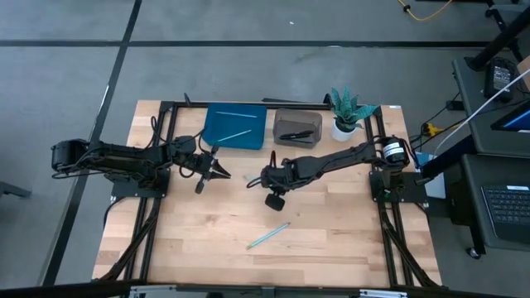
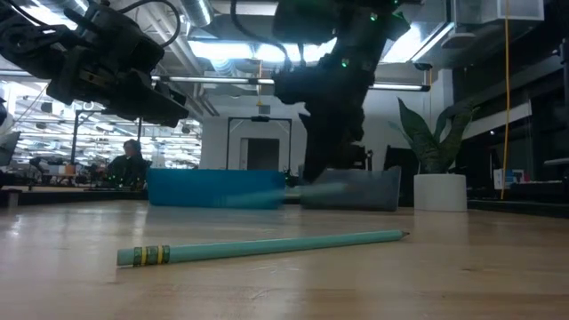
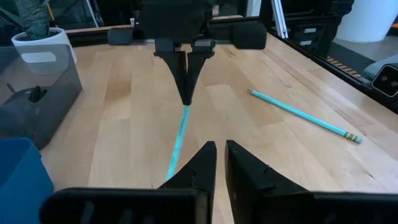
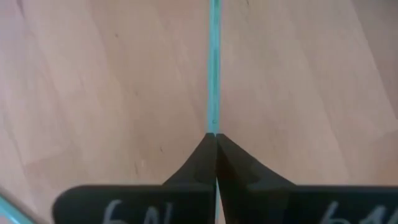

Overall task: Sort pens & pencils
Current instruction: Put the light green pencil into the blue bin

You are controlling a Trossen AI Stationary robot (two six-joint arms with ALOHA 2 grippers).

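My right gripper is over the table's middle, shut on a light-blue pencil that reaches toward my left gripper. My left gripper faces it from the table's left with its fingers a narrow gap apart; the pencil's left end passes beside one of them, not between. Another pencil lies flat on the near part of the table, and two pencils lie in the blue tray. Black pens lie in the grey bin. My right gripper pinches the pencil partway along between its two fingertips. The fingers point down across the pencil, which runs past the tips toward the table's left. In the low view the pencil is lifted clear of the table, about level.
A potted plant in a white pot stands right of the grey bin at the far edge. Dark frame rails run along the table's left and right sides. Bare wood shows on the near half around the lying pencil.
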